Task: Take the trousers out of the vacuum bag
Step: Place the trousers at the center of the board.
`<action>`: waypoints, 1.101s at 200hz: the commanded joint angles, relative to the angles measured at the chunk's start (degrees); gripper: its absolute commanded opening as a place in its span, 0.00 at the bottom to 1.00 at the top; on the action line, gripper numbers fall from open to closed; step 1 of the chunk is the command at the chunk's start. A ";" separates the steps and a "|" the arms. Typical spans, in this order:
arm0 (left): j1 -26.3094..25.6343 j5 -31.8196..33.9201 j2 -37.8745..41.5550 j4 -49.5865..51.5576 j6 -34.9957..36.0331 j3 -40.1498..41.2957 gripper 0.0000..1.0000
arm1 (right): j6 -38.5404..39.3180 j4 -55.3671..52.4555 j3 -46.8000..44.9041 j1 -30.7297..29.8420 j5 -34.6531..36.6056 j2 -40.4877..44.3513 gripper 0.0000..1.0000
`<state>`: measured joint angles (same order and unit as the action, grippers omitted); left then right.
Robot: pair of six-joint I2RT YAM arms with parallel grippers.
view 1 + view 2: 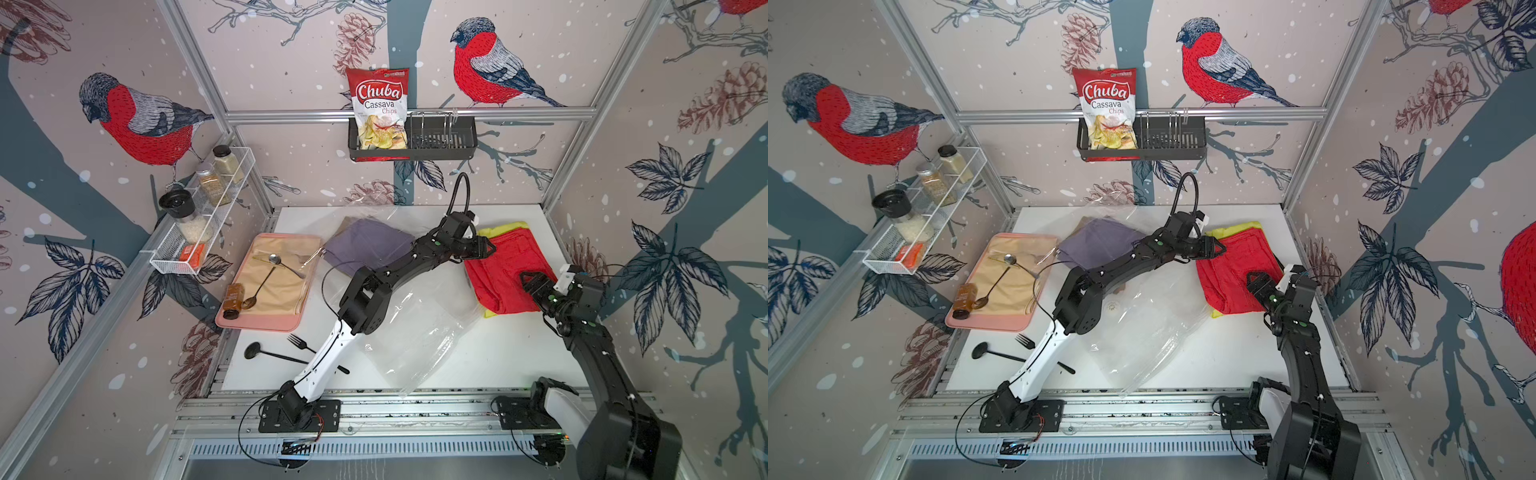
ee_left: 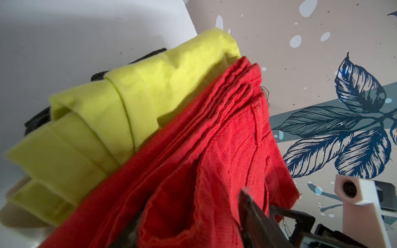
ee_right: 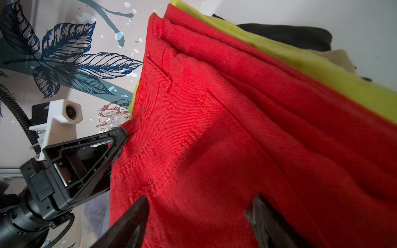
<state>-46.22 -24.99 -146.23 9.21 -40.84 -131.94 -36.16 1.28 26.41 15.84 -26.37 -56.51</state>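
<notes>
Gripping the red pair (image 1: 505, 266) by its edge, the left claw (image 1: 486, 248) seems to be landing it on the pile outside the bag (image 1: 415, 332).

The right claw (image 1: 530, 280) rests on the same cloth with its fingers apart; whether it pinches I cannot tell. Under red lie a yellow pair, a black pair and a beige pair, so four are out, stacked by the right arm. Two lie under the clear film at the back, a purple pair (image 1: 368, 245) on a brown pair (image 1: 345, 226). One bag, two claws, six pairs. Next, I'd guess: let go, swing over, and reach into the bag for purple without dragging the plastic.
</notes>
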 commanded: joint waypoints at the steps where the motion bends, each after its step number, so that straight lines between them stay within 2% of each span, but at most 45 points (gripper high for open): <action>1: 0.34 0.40 -2.10 -2.14 -1.85 -2.35 0.62 | -1.18 5.72 -0.14 0.45 -0.39 -3.44 0.78; 33: 1.27 -0.89 -4.72 -5.59 -4.30 -4.44 0.63 | -1.53 8.19 1.52 2.01 -1.23 -10.40 0.78; 58: 1.61 -1.21 -4.46 -7.19 -4.58 -4.52 0.68 | -1.43 9.61 3.29 2.60 -0.25 -13.32 0.78; 81: 2.05 -1.19 -2.28 -6.07 -3.36 -4.30 0.80 | -0.83 9.03 5.45 2.76 1.02 -13.98 0.78; 98: 2.57 -1.07 0.81 -3.89 -1.62 -2.49 0.93 | -0.06 8.06 6.74 2.79 0.57 -13.01 0.78; 103: 2.74 -0.98 2.22 -3.77 -1.04 -0.99 0.97 | 0.10 7.92 6.93 2.72 0.37 -12.39 0.78; 131: 3.82 0.82 12.20 -3.43 2.68 9.58 0.98 | 1.74 4.82 7.60 0.62 0.74 -7.43 0.80; 168: 4.38 6.46 24.50 4.97 9.63 22.59 0.98 | 1.49 0.75 6.47 -3.07 -0.13 -0.35 0.81; 194: 4.97 7.97 33.94 3.78 9.35 37.36 0.98 | 0.78 -3.19 5.99 -6.88 -1.95 4.32 0.81; 220: 6.86 8.16 42.12 -0.37 7.76 51.21 0.97 | -3.32 -4.29 2.44 -13.78 -1.08 8.34 0.81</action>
<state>-40.66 -18.59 -109.49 11.11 -33.43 -88.79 -36.10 0.14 31.35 6.74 -27.27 -50.81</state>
